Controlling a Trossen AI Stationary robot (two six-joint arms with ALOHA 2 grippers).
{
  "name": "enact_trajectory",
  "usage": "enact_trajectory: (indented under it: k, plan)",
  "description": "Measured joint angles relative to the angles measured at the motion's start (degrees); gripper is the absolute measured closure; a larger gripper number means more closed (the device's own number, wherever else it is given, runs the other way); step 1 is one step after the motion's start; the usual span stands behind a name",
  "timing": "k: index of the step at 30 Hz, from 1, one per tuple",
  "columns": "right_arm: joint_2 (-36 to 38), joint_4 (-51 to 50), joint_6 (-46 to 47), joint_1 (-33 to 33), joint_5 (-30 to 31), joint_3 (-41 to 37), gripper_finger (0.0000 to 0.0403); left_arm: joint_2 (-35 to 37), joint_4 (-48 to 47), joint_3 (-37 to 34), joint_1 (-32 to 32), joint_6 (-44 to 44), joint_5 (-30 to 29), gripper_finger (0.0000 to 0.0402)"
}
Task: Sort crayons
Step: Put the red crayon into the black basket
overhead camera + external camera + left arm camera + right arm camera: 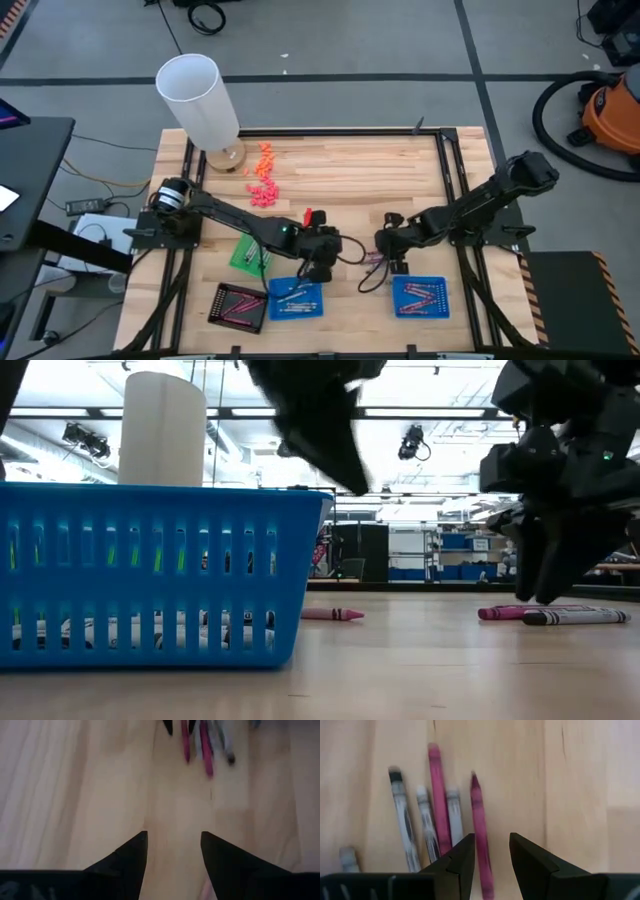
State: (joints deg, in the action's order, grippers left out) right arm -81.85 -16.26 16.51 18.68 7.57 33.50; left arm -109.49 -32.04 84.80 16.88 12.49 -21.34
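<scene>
Several loose crayons (374,262) lie flat on the wooden table between my two arms: grey ones (405,827), a pink one (438,795) and a maroon one (479,820). My right gripper (491,845) is open just over this group. The maroon crayon runs between its fingertips, and I see no touch. In the low view the right gripper (545,592) hangs close over the crayons (560,616). My left gripper (174,840) is open over bare wood, short of the crayons (200,745), and raised off the table (325,430). One pink crayon (335,614) lies apart.
A dark tray (240,305) and two blue trays (297,298) (418,296) holding crayons line the near edge. A green piece (250,255) lies by the left arm. A white cylinder (200,100) and orange and pink bits (262,175) stand far left.
</scene>
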Motion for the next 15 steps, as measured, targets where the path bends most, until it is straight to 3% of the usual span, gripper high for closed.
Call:
enact_trajectory:
  k: [15]
  plan:
    - [2.96,-2.46,-0.21,0.06,0.14,0.52,0.0271,-0.81,7.48,0.01,-0.54,-0.09,-0.01,0.0208]
